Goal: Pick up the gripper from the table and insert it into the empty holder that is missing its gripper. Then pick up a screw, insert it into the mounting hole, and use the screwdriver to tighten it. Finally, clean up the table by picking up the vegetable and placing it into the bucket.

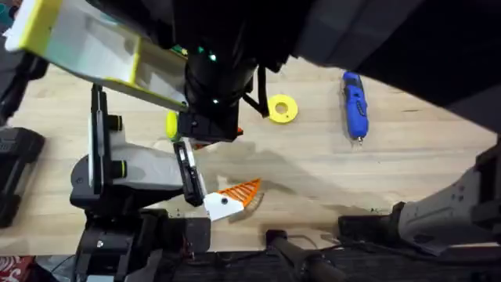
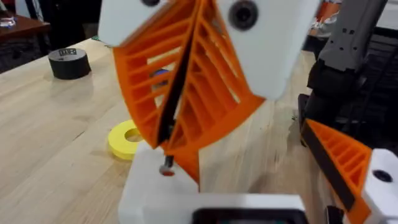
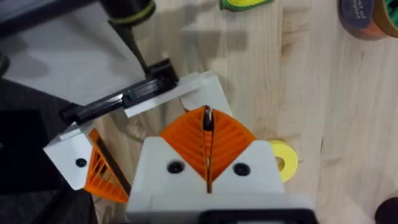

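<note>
Right gripper (image 2: 170, 147) has its orange fingers (image 3: 231, 138) pinched together on a small dark screw (image 2: 166, 169) at the tips. It holds the screw right over the white holder (image 2: 155, 190) on the left gripper (image 1: 213, 186); can't tell if the screw touches the holder yet. Left gripper is spread wide, the holder on one side and an orange finger with a white base (image 2: 348, 171) well apart on the other. Can't tell whether the orange gripper piece is seated in the holder, since the right fingers cover that spot. In the overhead view the right arm rises dark and large over mid-table (image 1: 329, 180), and the left gripper sits low near the front edge. Blue screwdriver (image 1: 354, 106) lies on the table far right, untouched, bit toward the front. Flat yellow disc (image 1: 282, 108) lies left of it, apart. Vegetable (image 1: 171, 124), yellow-green, sits on the table just beside the right arm's wrist. Black tape roll (image 2: 69, 62) sits far off.
</note>
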